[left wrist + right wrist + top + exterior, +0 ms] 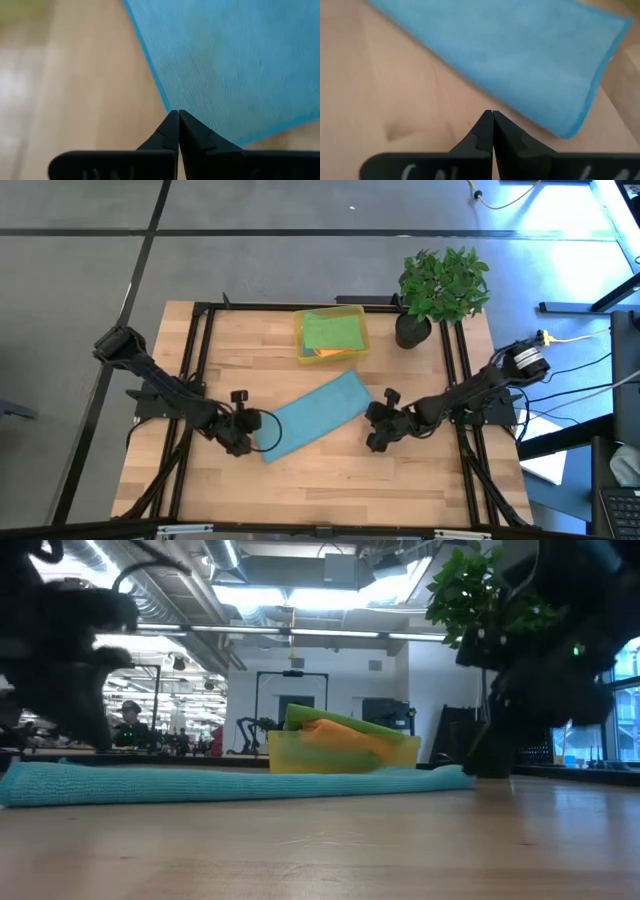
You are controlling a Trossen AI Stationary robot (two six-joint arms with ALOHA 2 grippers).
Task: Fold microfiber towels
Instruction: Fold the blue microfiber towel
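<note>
A teal-blue microfiber towel [315, 415] lies folded into a long strip, slanting across the middle of the table [230, 783]. My left gripper [250, 438] is shut just off the strip's near left end, its tips [177, 114] over the towel's edge [150, 65]. My right gripper [372, 430] is shut beside the strip's far right end, its tips [492, 114] over bare wood a little short of the towel [510, 55]. A green towel [333, 330] lies on an orange one [325, 353] in the yellow bin [300, 345].
The yellow bin [340, 755] stands at the table's far middle. A potted plant [440, 285] stands at the far right, just behind my right arm. Black frame rails run along the left and right sides. Bare wood lies along the near edge.
</note>
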